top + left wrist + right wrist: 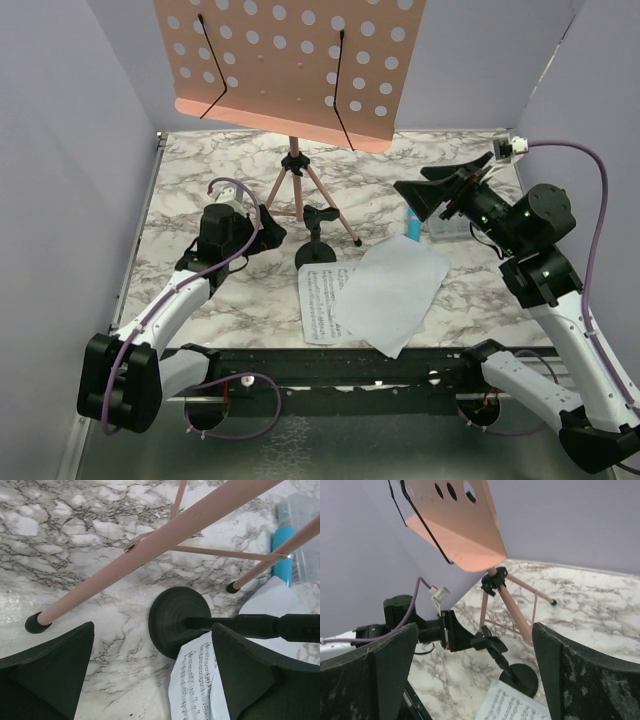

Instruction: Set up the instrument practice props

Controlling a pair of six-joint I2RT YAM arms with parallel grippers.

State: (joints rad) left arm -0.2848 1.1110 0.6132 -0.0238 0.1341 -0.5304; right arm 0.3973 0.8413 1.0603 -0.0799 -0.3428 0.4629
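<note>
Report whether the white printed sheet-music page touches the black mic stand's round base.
Touching. Left wrist view: the printed page overlaps the rim of the round base.

music stand (290, 75): back middle of the surface (200, 170)
mic stand (317, 245): just in front of the music stand's legs, base touching the top edge of a page
sheet-music pages (390, 290): front middle, the right one overlapping the left
toy microphone (412, 225): off to the right, lying right beside the compartment box (448, 228)
</note>
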